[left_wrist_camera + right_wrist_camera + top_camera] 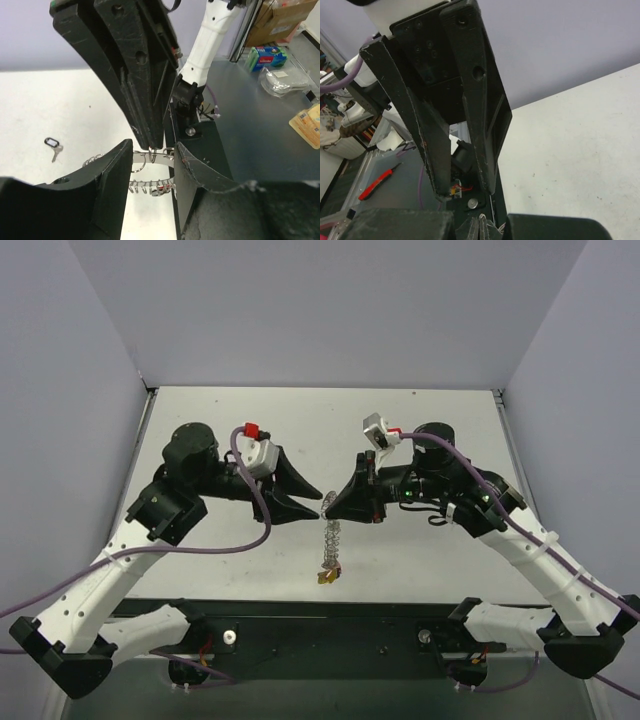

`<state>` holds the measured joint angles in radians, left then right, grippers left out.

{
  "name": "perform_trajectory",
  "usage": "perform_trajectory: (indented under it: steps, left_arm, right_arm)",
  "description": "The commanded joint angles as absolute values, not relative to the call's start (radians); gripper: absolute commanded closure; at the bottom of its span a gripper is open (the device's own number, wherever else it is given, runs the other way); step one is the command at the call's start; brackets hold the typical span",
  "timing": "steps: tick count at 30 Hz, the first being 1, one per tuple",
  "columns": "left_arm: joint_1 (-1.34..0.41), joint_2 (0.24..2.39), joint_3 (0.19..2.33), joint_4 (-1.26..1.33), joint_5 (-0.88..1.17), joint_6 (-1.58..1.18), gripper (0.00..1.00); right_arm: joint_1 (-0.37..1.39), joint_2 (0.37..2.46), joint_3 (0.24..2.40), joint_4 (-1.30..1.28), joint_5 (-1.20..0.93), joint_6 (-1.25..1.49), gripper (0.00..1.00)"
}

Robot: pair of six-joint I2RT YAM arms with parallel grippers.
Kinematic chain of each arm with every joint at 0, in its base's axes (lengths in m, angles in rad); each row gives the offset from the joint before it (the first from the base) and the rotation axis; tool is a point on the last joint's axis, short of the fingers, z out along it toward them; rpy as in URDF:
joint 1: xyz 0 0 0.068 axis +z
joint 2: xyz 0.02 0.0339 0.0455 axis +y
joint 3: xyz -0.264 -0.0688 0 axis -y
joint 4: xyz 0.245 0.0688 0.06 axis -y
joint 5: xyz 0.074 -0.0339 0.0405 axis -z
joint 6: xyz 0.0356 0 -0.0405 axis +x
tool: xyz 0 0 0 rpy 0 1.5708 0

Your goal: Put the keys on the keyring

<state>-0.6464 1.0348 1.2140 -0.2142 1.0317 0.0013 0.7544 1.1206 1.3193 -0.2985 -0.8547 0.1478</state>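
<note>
The right gripper (pixel 333 507) pinches one silvery, spring-like coiled wire keyring (pixel 332 536); the left gripper (pixel 316 506) stands spread. One small black-headed metal key (pixel 52 145) lies apart.

Left claw (pixel 316 506) and right claw (pixel 336 504): black. Keyring (pixel 333 532) at the claw tips: silver, coil pattern. Keys (pixel 327 576) below the claws: red and yellow heads. Bench (pixel 425 562): off-white. Cable (pixel 220 548) behind the left claw: purple.
</note>
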Motion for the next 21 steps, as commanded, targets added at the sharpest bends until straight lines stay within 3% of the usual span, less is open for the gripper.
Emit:
perform_trajectory:
  steps: [1,7,21]
  left_arm:
    - [-0.649,1.113,1.362,-0.596,1.033,0.215,0.52]
    - [-0.655,1.212,1.489,-0.795,1.014,0.294,0.54]
    - [-0.692,1.203,1.470,-0.707,1.034,0.261,0.59]
  right_arm:
    - [0.758,1.124,1.410,-0.337,-0.891,0.092,1.00]
    - [0.762,1.141,1.436,-0.367,-0.890,0.083,1.00]
    - [0.764,1.155,1.428,-0.376,-0.874,0.075,1.00]
